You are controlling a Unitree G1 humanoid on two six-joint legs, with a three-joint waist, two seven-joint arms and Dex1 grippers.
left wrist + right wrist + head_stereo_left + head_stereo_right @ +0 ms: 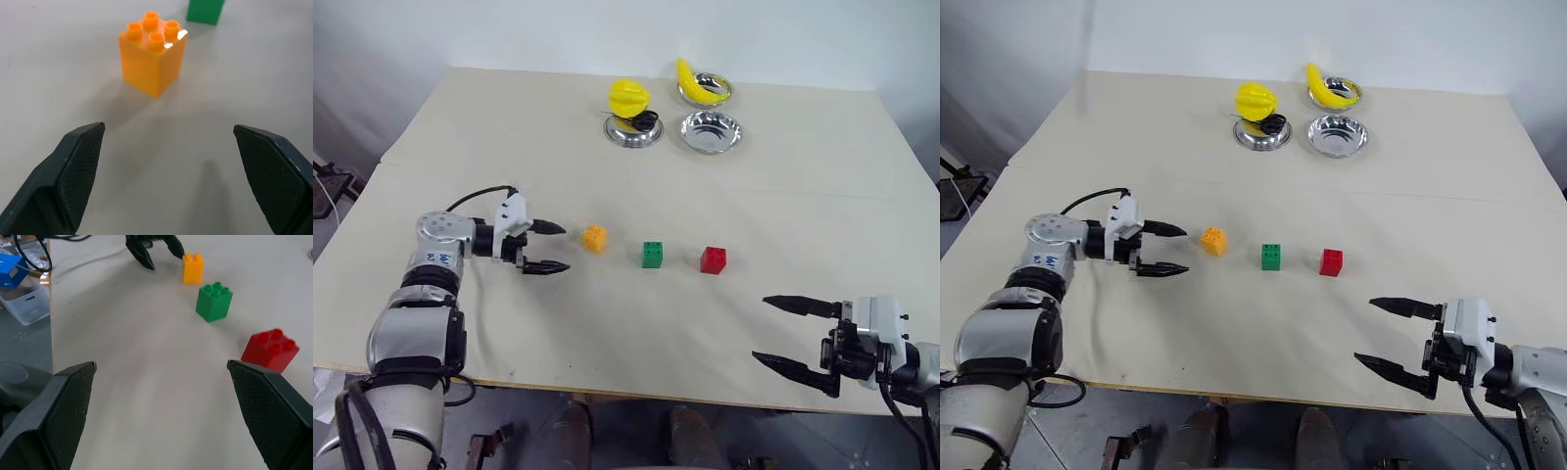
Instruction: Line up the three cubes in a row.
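— Where are the cubes?
— The orange-yellow cube [594, 237], green cube [652, 254] and red cube [713, 259] sit mid-table, seemingly nearly aligned.
— Nearest pincer?
— The left gripper [548, 247], spread wide and empty, just beside orange; the right gripper [783, 334] gapes well apart.

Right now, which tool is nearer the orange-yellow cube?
Left. The left tool sits open just beside the orange-yellow cube, not touching it. The right tool hangs open near the table's front edge, beyond the red cube.
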